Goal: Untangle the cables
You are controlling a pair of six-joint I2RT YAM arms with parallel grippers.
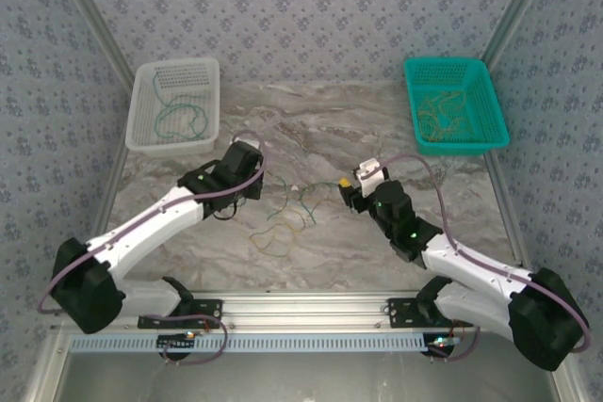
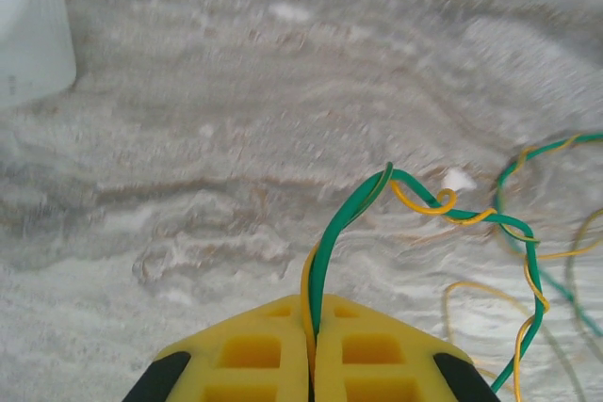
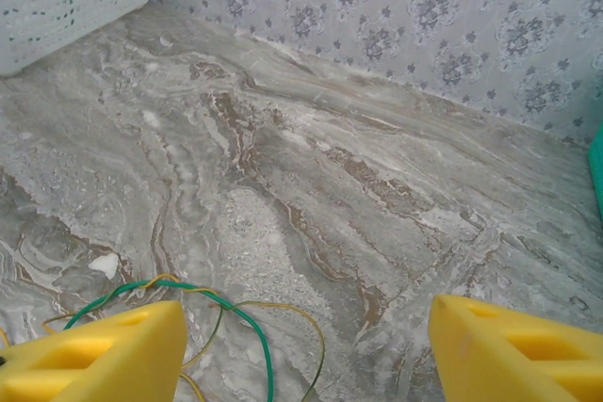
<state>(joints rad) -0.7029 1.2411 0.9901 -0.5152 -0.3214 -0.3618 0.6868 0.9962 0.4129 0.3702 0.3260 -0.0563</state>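
A tangle of thin green and yellow cables (image 1: 287, 216) lies on the marble table between the two arms. My left gripper (image 1: 256, 187) sits at the tangle's left end. In the left wrist view it (image 2: 314, 315) is shut on a green and a yellow cable (image 2: 350, 218), which rise from between the yellow pads and twist together off to the right. My right gripper (image 1: 347, 185) is at the tangle's right end. In the right wrist view it (image 3: 306, 350) stands open above the table, with green and yellow loops (image 3: 252, 322) lying near its left finger (image 3: 104, 355) and nothing between the jaws.
A white basket (image 1: 170, 146) at the back left holds green cables. A teal basket (image 1: 443, 61) at the back right holds yellow ones. The white basket's corner (image 2: 28, 35) is close to the left gripper. Patterned walls enclose the table.
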